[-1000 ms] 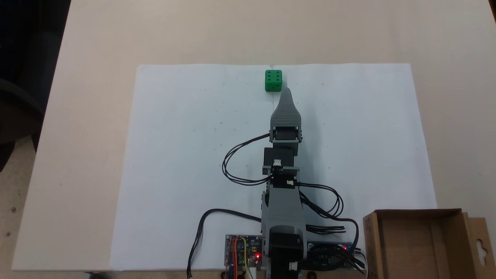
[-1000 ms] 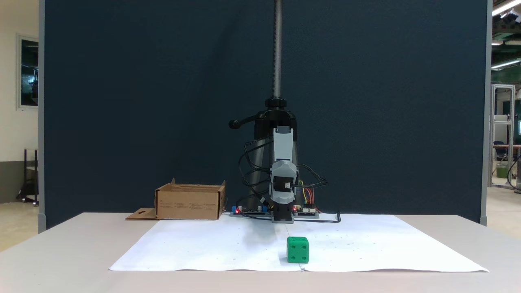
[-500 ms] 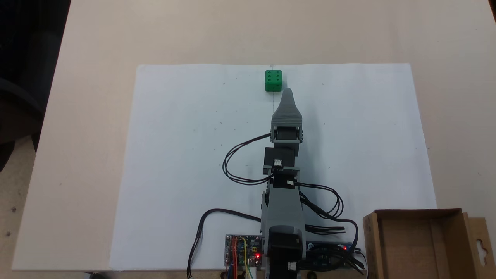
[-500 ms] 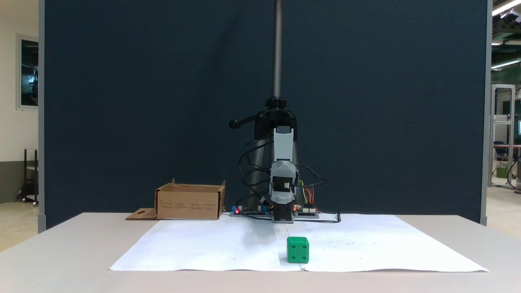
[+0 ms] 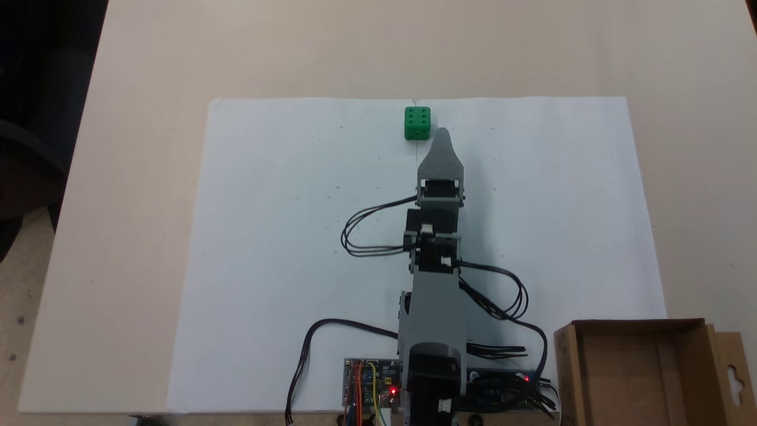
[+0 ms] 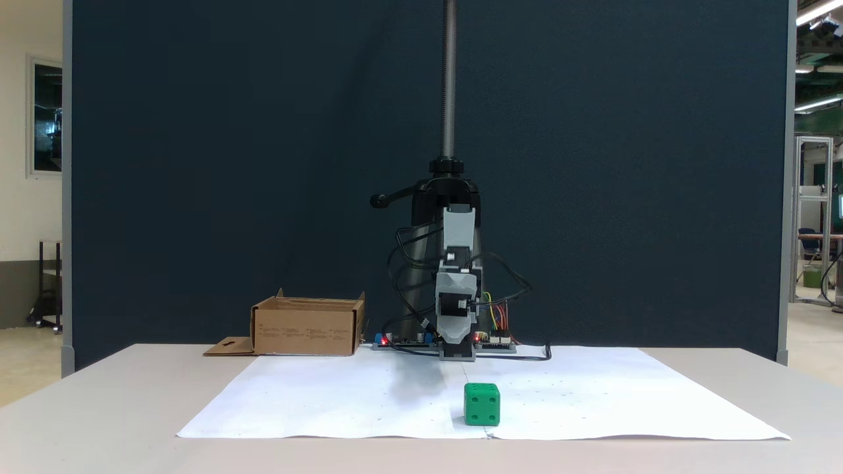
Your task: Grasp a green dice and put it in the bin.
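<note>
Table was tan with a white paper sheet on top; both sat under the gripper in both fixed views. A dark blue panel stood behind the arm, with a metal pole rising from a black clamp.

The arm reached from its base at the near paper edge out along the sheet's midline. Black cables looped off both its sides. Circuit boards with red LEDs lay at the base.

The bin sat well back from the gripper, beside the arm base, right of it in the top-down fixed view and left of it in the front one. Open top, nothing visible inside, hang-hole flap on its outer side.

The gripper showed as one grey tapered tip; the jaws were stacked for both cameras, so I couldn't tell the opening. It held nothing. From the front it hung above the paper.

The green dice sat on the paper just beyond and left of the tip in the top-down fixed view, near but not touching, six up. From the front it sat lower in frame than the gripper.
</note>
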Available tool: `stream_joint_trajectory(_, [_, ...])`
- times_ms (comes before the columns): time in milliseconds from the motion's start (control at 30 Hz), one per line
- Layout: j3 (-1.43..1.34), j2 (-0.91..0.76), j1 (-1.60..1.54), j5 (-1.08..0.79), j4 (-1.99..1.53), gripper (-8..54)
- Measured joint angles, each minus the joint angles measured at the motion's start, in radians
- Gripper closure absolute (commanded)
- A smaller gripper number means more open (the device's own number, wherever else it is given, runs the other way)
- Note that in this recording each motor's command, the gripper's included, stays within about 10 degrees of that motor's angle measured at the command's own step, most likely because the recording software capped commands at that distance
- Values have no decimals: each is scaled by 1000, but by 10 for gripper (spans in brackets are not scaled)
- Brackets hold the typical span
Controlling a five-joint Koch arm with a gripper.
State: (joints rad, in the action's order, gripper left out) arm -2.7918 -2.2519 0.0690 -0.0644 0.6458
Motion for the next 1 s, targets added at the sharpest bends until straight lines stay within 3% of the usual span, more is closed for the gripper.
stream_joint_trajectory(167, [233,41,-2,0,-328,43])
stream_joint_trajectory(400, [463,288,-9,0,-718,43])
stream_joint_trajectory(833, [905,603,-21,0,-1055,65])
stream_joint_trajectory(1000, [951,627,-25,5,-1097,62])
